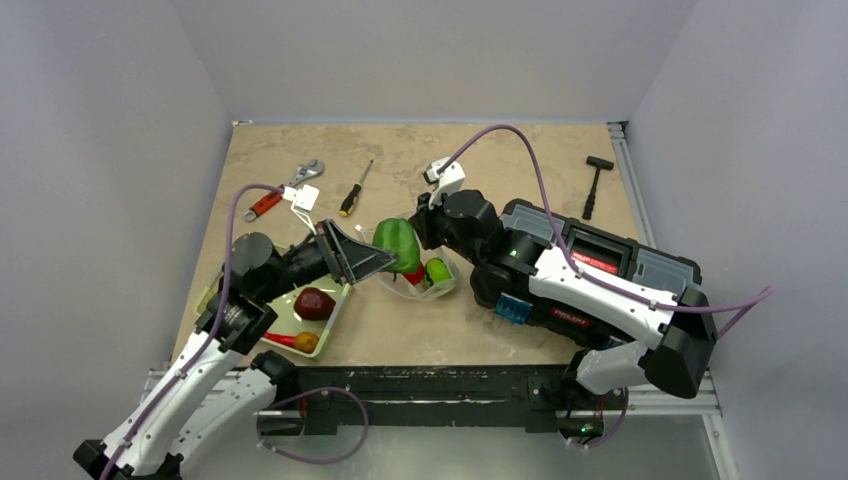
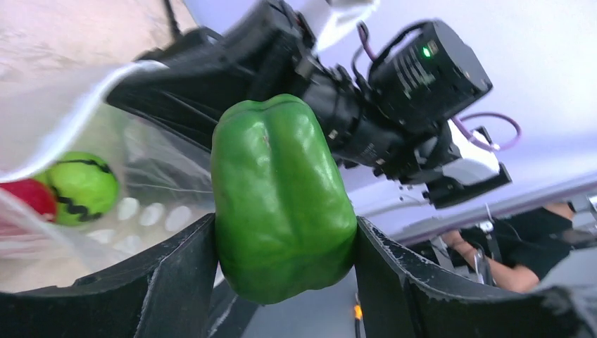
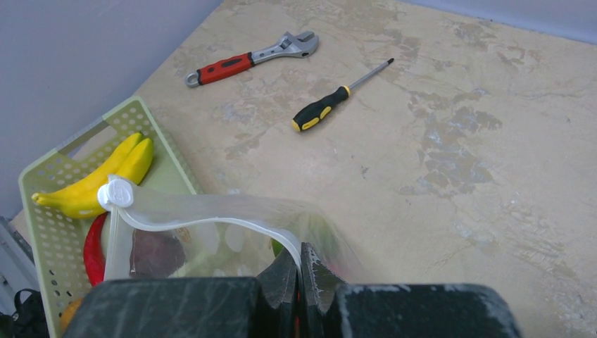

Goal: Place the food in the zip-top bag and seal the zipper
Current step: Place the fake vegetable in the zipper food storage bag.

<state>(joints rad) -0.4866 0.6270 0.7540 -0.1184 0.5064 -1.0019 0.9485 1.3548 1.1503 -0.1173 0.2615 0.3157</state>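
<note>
My left gripper clamps the light, probably slippery green pepper across its middle; my right gripper pinches the floppy zip-top bag by its zipper.

A glossy green toy bell pepper is clamped between two black fingers. Left of it, a clear dotted plastic bag holds a green black-striped toy fruit beside a red one.

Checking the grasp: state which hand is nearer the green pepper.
Left. The left hand clamps the green pepper; the right hand, shut on the zip-top bag, sits just beside it.
</note>
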